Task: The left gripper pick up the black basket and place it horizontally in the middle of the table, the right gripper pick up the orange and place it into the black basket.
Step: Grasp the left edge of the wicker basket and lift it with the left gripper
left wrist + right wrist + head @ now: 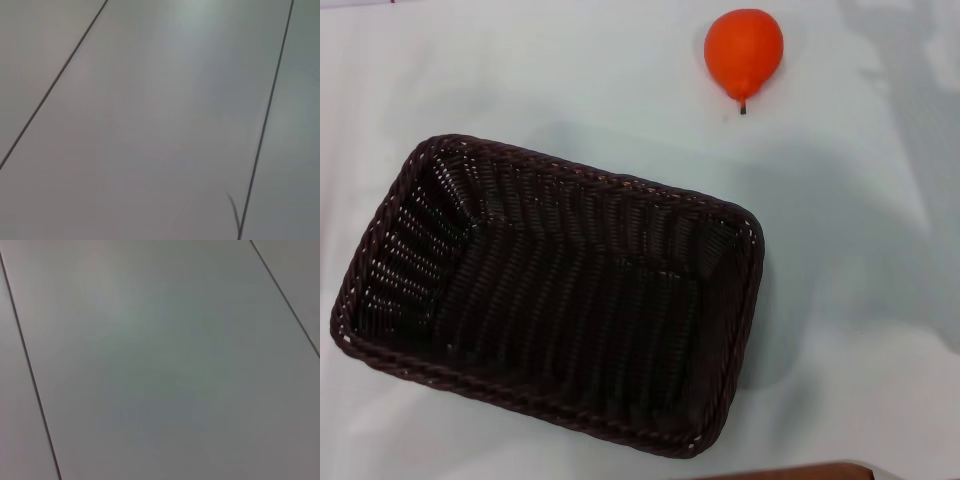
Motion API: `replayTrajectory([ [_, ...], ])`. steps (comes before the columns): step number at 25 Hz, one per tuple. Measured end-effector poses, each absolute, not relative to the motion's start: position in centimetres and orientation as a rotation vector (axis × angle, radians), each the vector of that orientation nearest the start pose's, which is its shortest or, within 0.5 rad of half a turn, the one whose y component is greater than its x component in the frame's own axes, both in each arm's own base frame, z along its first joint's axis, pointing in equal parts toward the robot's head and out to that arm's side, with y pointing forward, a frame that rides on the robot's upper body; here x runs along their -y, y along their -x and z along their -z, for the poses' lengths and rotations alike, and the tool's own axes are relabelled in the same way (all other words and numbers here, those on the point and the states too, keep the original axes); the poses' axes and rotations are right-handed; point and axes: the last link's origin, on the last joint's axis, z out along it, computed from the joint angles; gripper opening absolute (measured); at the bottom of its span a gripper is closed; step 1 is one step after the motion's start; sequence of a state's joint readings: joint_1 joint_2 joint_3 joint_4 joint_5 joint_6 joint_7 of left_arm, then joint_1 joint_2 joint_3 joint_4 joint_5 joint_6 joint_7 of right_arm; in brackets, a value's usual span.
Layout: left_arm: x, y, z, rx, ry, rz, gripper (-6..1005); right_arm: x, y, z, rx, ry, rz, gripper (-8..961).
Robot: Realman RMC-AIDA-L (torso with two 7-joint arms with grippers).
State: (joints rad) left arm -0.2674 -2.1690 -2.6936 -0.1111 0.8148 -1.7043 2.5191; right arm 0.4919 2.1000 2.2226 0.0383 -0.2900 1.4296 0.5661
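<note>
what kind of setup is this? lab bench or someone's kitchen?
Likely a lab or test bench, not a kitchen: a plain white table holding only a black basket and an orange. Both wrist views show pale panels with thin seams, nothing domestic.

I see the black basket (pixel 560 300), dark woven wicker with a braided rim, sitting open and slightly skewed on the table (pixel 860 300), while the orange (pixel 744 52) lies well apart beyond it, stem toward the basket.

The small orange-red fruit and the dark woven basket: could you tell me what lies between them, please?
Nothing: in the head view only bare white table separates the orange-red fruit from the dark woven wicker basket; they sit apart.
</note>
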Motion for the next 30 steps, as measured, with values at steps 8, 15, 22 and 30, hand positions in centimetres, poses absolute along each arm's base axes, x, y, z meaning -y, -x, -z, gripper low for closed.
replayTrajectory([
  [8, -24.3, 34.0, -4.6, 0.503, 1.196, 1.192, 582, -33.3, -32.3, -4.6, 1.323, 0.656, 1.494, 927],
  [15, -24.3, 34.0, -4.6, 0.485, 1.191, 1.172, 591, -33.2, -32.5, -4.5, 1.327, 0.666, 1.499, 925],
  [22, -25.7, 32.8, -5.8, 0.534, 1.374, 1.348, 669, -33.3, -32.3, -4.3, 1.306, 0.701, 1.438, 924],
  [30, -29.7, 29.0, -10.1, 0.811, 2.025, 1.411, 650, -33.5, -32.7, -4.2, 1.306, 0.742, 1.437, 925],
])
